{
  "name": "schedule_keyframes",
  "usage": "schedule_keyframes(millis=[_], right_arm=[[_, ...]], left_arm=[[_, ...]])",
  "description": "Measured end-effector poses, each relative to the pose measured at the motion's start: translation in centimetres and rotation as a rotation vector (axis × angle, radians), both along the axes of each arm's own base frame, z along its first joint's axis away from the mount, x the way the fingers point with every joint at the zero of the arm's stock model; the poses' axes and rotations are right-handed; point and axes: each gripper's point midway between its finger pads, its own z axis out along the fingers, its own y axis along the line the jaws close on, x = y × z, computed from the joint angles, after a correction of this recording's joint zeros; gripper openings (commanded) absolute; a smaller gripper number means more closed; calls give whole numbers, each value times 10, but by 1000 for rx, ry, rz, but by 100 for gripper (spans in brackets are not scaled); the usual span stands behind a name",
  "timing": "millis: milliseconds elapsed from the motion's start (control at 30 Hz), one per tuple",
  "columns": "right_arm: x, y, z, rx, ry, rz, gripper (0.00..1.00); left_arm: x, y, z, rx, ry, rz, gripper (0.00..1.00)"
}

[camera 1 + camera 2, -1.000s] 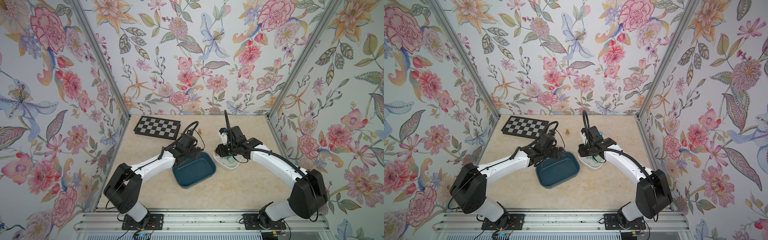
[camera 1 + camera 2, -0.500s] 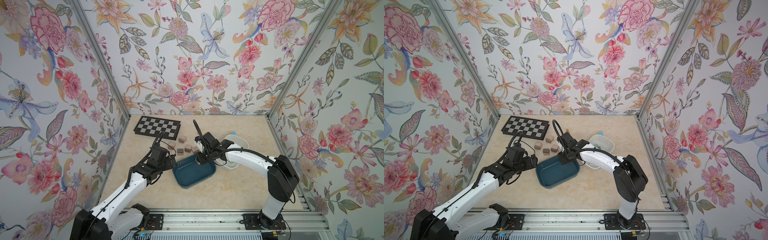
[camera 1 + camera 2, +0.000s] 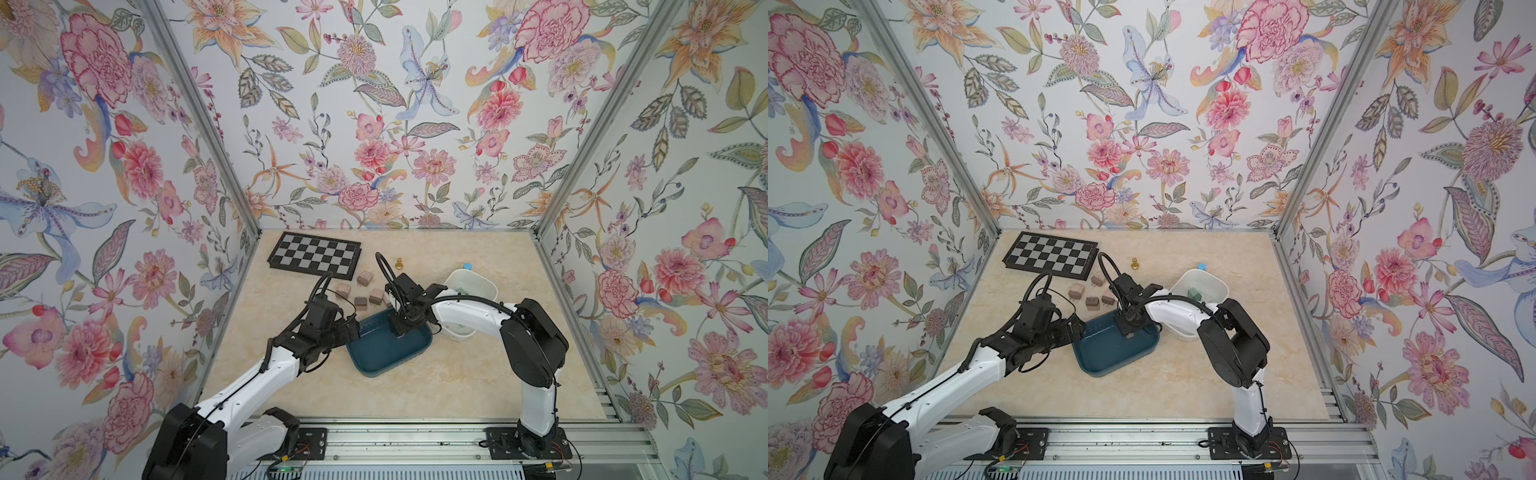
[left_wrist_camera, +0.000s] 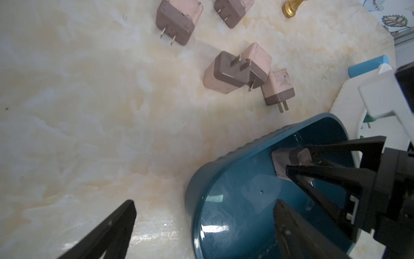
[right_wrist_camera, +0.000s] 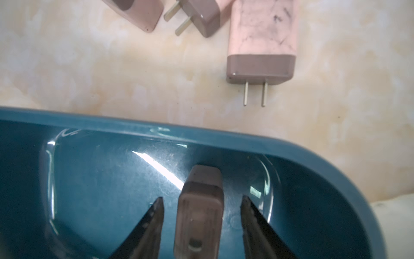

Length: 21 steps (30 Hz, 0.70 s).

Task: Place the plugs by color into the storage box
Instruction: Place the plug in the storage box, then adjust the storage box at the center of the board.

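Right gripper (image 5: 202, 226) low inside the blue storage box (image 5: 313, 148), jaws parted clear of the pink plug (image 5: 200, 208) standing between them on the box floor, no longer gripped. Left gripper (image 4: 202, 228) wide open and empty at the box's left end. Next pink plug (image 5: 261, 42) just beyond the far rim, upper right of the right wrist frame, long axis pointing back at the box, prongs toward the rim; right claw closer.
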Motion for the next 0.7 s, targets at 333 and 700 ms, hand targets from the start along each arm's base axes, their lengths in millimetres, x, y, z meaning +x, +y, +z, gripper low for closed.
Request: schedule_keyframes(millis=[333, 700], right_arm=[[7, -19, 53, 80, -82, -44, 83], [29, -61, 80, 134, -121, -146, 84]], left_arm=[[-15, -30, -32, 32, 88, -79, 79], [-23, -13, -51, 178, 178, -83, 35]])
